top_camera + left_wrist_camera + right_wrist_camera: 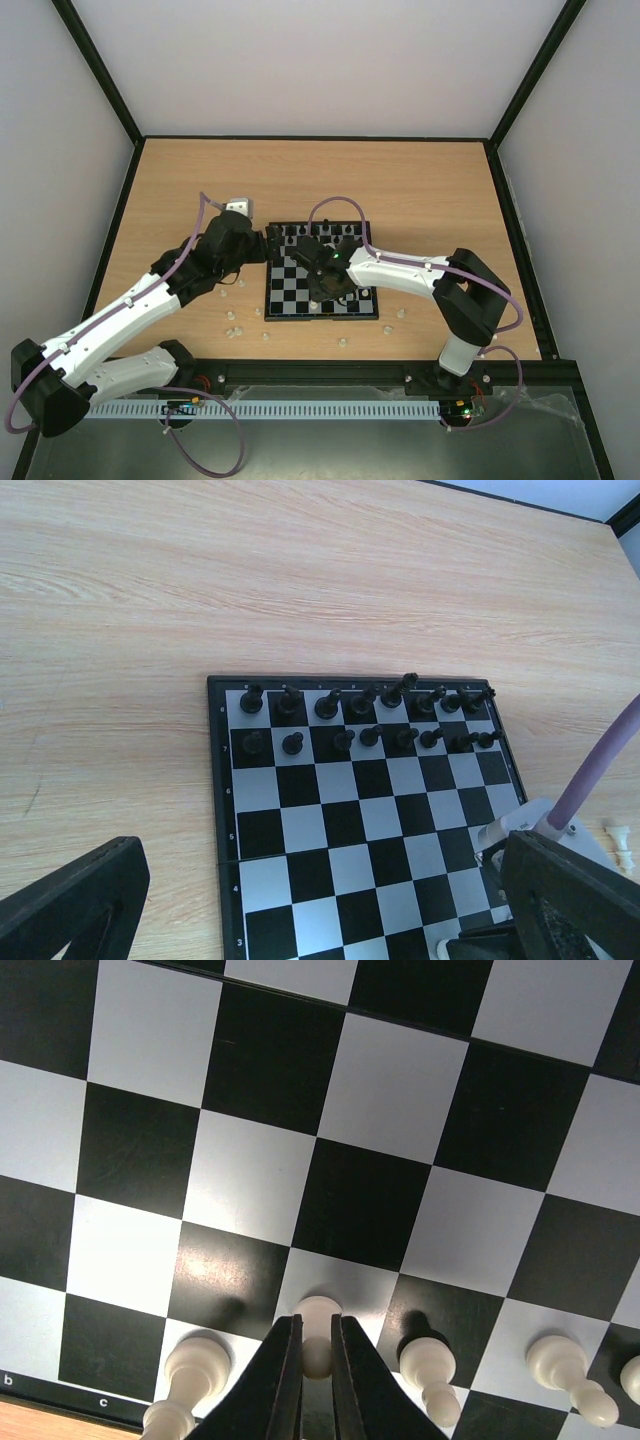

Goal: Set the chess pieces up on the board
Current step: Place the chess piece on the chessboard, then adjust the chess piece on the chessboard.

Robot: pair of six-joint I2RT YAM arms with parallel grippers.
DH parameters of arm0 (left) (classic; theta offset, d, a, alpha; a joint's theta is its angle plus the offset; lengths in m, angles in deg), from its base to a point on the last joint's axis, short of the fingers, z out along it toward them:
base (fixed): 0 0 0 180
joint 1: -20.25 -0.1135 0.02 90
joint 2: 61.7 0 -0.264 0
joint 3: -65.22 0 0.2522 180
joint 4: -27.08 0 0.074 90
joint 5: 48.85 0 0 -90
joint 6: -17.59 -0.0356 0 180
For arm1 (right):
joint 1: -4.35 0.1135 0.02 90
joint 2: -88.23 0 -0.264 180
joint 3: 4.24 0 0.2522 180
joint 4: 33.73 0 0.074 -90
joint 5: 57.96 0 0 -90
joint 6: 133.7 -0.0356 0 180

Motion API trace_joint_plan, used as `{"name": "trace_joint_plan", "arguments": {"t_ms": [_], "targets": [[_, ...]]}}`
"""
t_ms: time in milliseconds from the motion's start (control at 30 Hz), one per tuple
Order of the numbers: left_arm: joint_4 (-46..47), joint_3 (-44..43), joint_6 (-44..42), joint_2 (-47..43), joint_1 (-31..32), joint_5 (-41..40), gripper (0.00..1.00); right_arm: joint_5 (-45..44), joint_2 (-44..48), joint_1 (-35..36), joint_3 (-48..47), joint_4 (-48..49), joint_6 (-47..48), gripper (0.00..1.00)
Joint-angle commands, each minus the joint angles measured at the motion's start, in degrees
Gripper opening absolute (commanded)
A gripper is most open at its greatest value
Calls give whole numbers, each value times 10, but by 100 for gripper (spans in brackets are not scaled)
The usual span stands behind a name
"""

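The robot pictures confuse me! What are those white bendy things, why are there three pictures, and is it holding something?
Those are two robot arms bolted to a wooden table. One picture looks down from above; the other two come from small cameras on each wrist. On the table lies a chessboard. The black pieces already stand in two rows at its far side. Some white pieces wait beside the board. The right hand is pinching a white pawn over a square, next to other white pawns. The left hand is open and holds nothing.

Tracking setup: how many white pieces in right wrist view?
5 white pieces: one in the right hand, one left of it, two right, one cut at frame edge; others may be hidden.
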Motion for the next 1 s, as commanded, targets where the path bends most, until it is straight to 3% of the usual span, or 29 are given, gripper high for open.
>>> {"name": "trace_joint_plan", "arguments": {"t_ms": [0,533,633,967], "targets": [[-4,7,-5,-8,-5,0,99,-10,-7,5,-6,-28,-1,9],[-6,6,-8,-11,-8,-2,99,-26,49,5,11,-23,-11,34],[-6,4,-8,-11,-8,-3,99,-34,81,5,33,-26,-19,34],[-9,0,-7,-8,-9,-6,99,-24,136,5,109,-16,-40,18]]}}
